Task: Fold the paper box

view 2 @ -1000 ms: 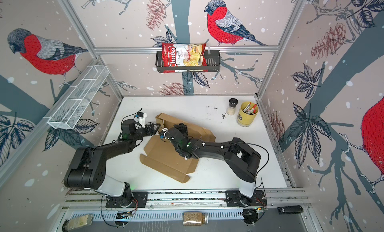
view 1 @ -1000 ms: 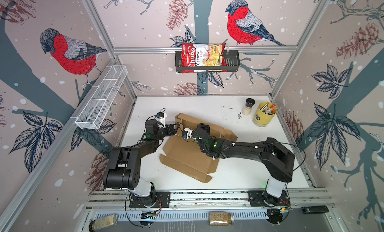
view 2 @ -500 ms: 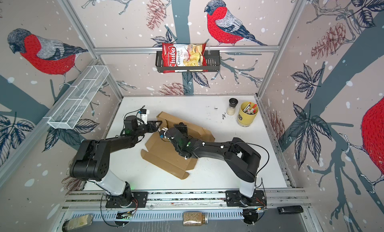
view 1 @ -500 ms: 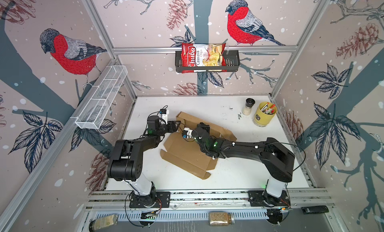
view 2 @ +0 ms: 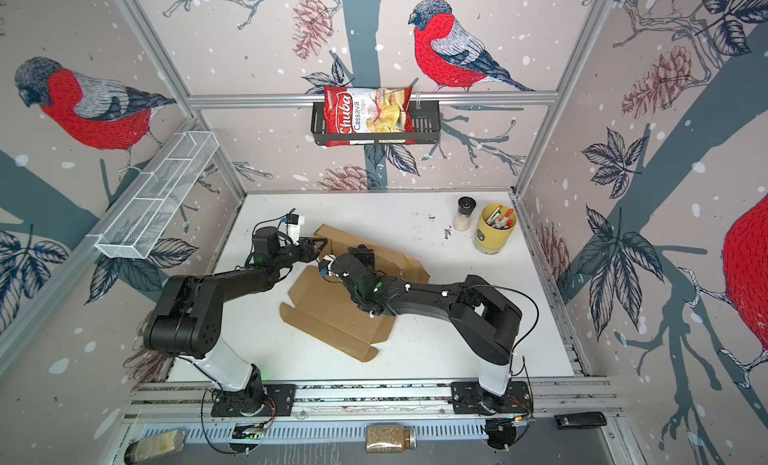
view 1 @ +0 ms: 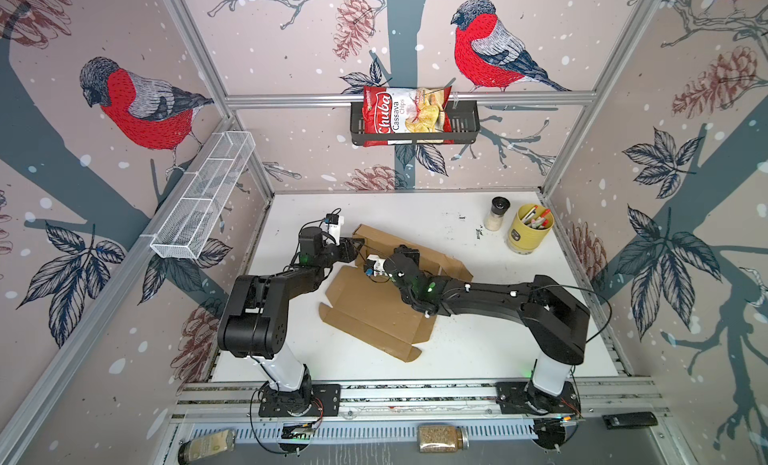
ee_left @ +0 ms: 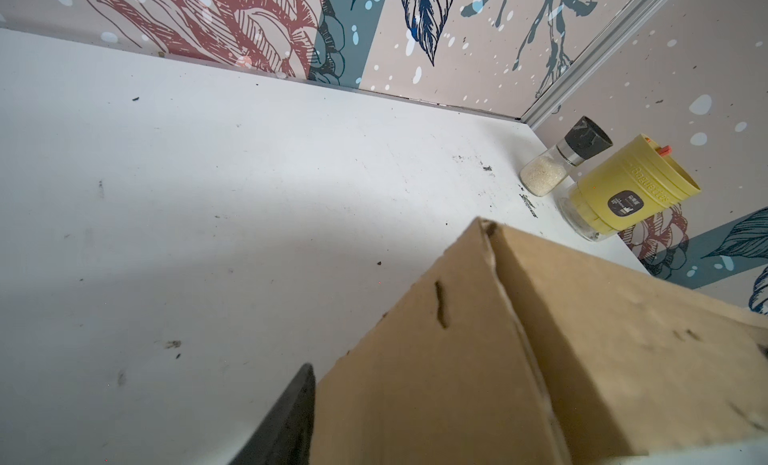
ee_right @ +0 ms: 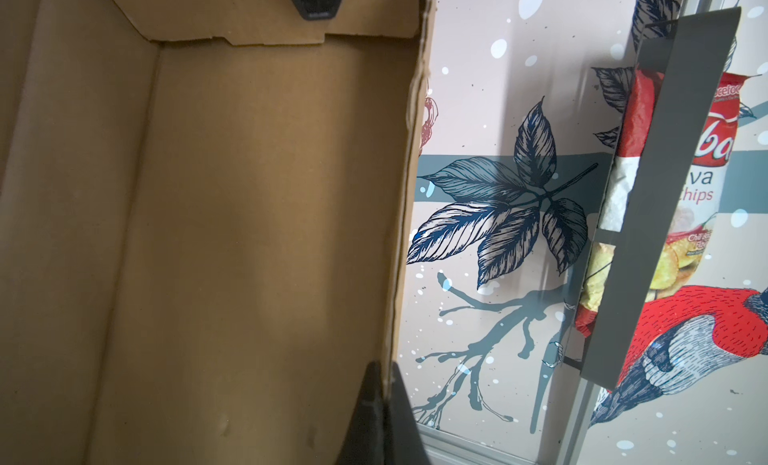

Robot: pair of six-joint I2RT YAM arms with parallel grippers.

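The paper box (view 1: 374,317) is a brown cardboard sheet lying partly flat mid-table, with its back wall (view 1: 390,240) raised. In both top views my right gripper (view 1: 409,251) reaches across the flat panel to that raised wall. The right wrist view shows it (ee_right: 386,371) shut on the wall's edge. My left gripper (view 1: 356,247) is at the box's left end and open. It straddles the end flap (ee_left: 436,359): one finger (ee_left: 291,417) shows outside the flap, and the other fingertip (ee_right: 316,1) shows inside the box.
At the back right stand a salt shaker (view 1: 496,213) and a yellow cup of pens (view 1: 530,230). A white wire basket (view 1: 203,201) hangs on the left wall. A black shelf holding a chips bag (view 1: 413,118) hangs on the back wall.
My left gripper has moved right and towards the back, onto the box's left end flap, and its jaws have narrowed. The right arm has held still.
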